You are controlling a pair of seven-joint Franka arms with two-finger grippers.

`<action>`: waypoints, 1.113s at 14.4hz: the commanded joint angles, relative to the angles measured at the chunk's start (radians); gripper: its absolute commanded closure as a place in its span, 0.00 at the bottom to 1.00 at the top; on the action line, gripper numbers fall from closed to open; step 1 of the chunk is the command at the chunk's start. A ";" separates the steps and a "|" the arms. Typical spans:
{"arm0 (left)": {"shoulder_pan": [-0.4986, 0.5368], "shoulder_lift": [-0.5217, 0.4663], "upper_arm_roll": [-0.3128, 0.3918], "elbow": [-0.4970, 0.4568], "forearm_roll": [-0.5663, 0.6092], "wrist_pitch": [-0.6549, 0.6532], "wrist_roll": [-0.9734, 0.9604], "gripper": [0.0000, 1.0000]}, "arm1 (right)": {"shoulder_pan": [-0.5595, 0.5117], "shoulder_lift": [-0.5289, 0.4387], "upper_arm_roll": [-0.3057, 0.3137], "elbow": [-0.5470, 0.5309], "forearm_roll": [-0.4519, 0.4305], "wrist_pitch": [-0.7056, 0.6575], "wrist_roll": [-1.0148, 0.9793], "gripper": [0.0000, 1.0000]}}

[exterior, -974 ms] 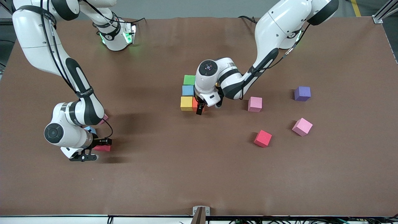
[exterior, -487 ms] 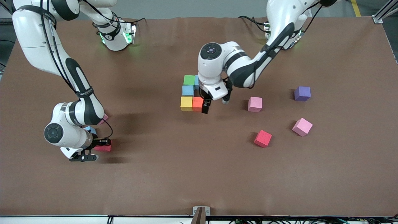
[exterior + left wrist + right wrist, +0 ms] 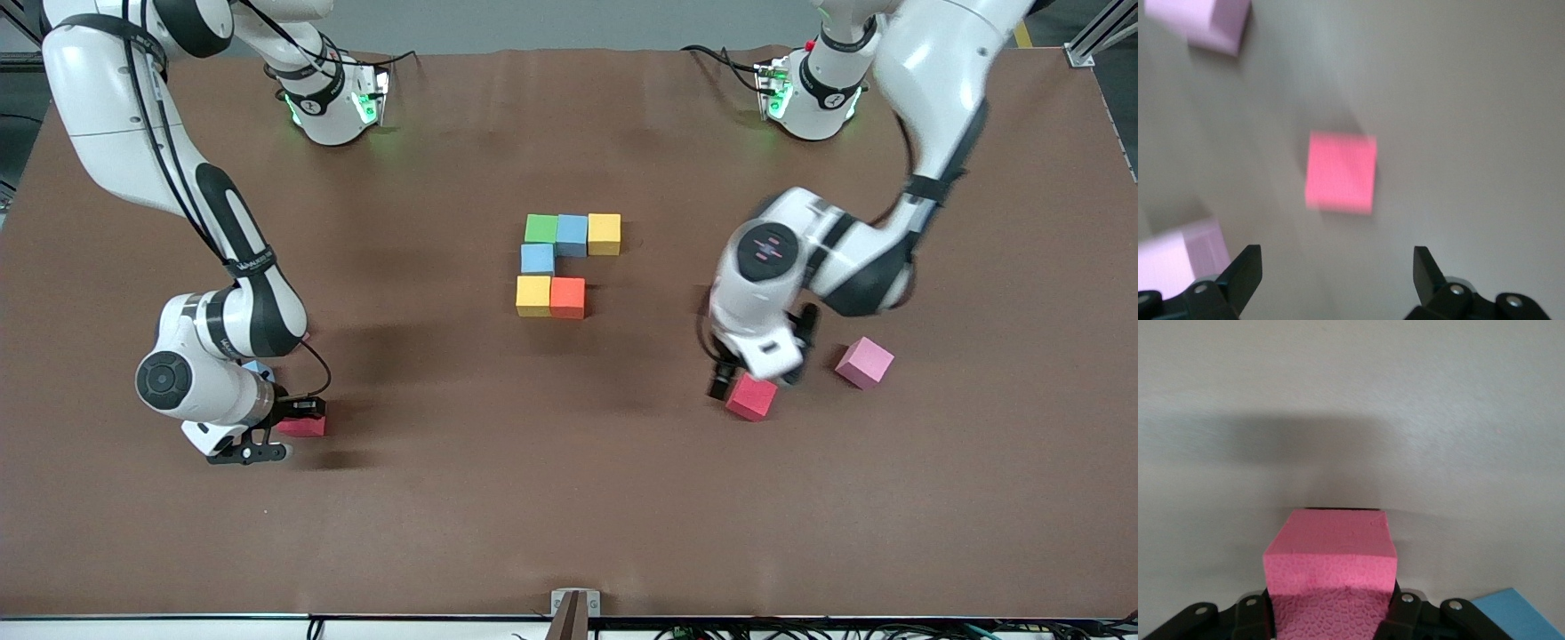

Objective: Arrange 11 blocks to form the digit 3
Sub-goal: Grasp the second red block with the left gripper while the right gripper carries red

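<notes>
Currently, six blocks form a partial figure at the middle of the bench. The green block, a light blue block and a yellow block sit in a touching row. A second light blue block sits nearer to the front camera, touching the green block. A second yellow block and the orange block sit side by side as the nearest row.

The left gripper hangs over a red block toward the left arm's end of the bench, with its jaws spread wide and gripping nothing. In the left wrist view, this red block lies on the bench between the two fingers. A pink block lies near this red block.

The right gripper is low at the right arm's end of the bench, clamped on another red block. The right wrist view shows this block seated between the jaws. A further light blue block, partly hidden by the right arm, lies just beside it.
</notes>
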 commanded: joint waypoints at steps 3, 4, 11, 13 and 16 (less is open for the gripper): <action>0.075 0.097 -0.016 0.039 0.004 -0.011 0.183 0.00 | 0.143 -0.028 0.005 0.040 -0.002 -0.035 0.029 0.50; 0.076 0.132 -0.016 0.065 0.004 -0.009 0.213 0.00 | 0.183 -0.026 0.004 0.056 -0.004 -0.062 0.061 0.50; 0.073 0.214 -0.011 0.127 -0.028 0.005 0.233 0.00 | 0.399 0.007 0.002 0.201 0.108 -0.233 0.451 0.50; 0.075 0.225 -0.011 0.127 -0.028 0.017 0.233 0.00 | 0.439 0.018 0.002 0.205 0.151 -0.229 0.460 0.50; 0.075 0.232 -0.008 0.124 -0.028 0.034 0.245 0.00 | 0.490 0.043 0.002 0.207 0.151 -0.202 0.554 0.50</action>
